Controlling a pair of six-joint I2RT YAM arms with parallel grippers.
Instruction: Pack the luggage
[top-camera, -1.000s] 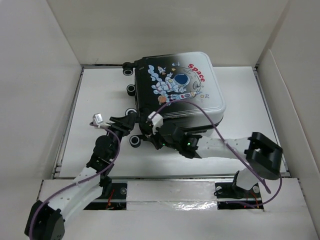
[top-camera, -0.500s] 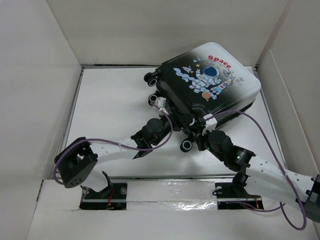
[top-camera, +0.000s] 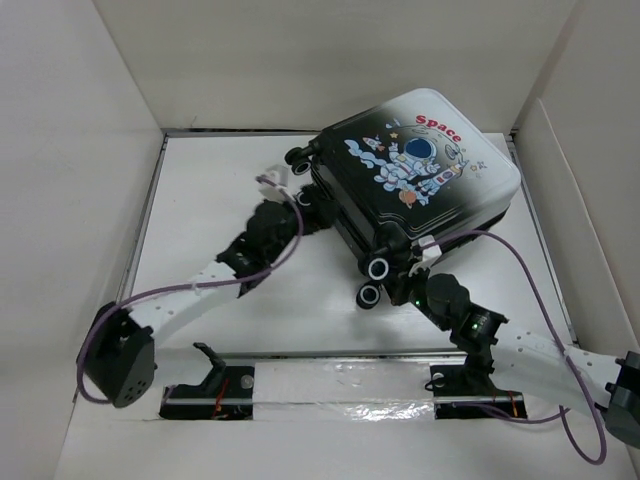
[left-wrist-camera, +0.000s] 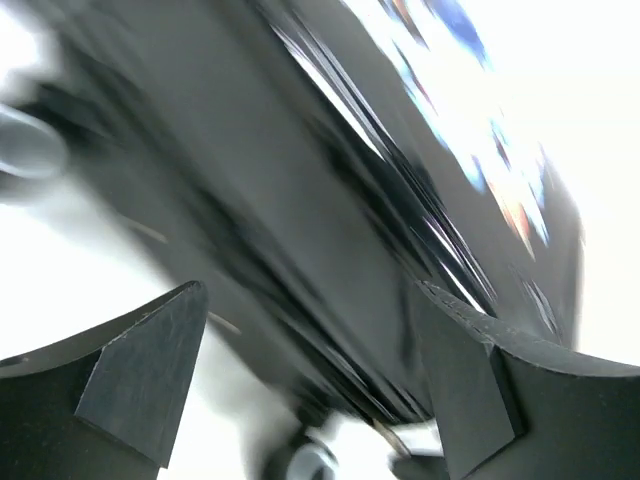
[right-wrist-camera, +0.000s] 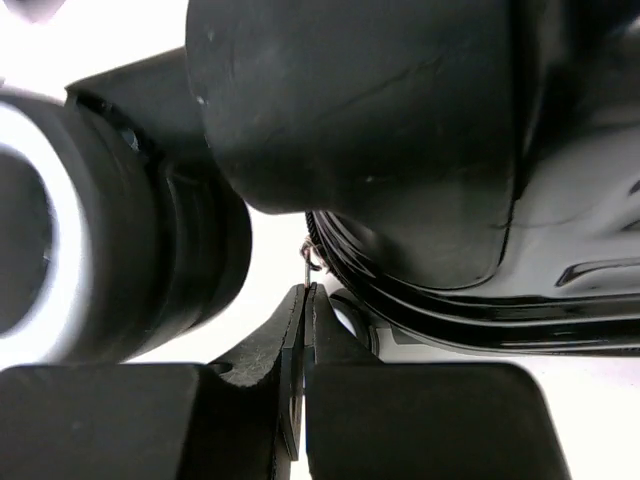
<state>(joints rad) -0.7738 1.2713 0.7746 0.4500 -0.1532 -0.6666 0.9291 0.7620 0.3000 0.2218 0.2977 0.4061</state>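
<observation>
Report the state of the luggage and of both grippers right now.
luggage: shells together, printed side up, lying on the table; whether it is zipped, cannot tell.
left gripper: open, fingers wide apart, facing the luggage's side, holding nothing.
right gripper: shut, tips at the luggage's seam beside a caster wheel.

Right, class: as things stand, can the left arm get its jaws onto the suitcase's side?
Probably yes. The left arm holds its jaws open beside the luggage, whose dark side fills the blurred wrist view between them. Nothing shows in the way; the right arm is at the near wheeled corner.
</observation>
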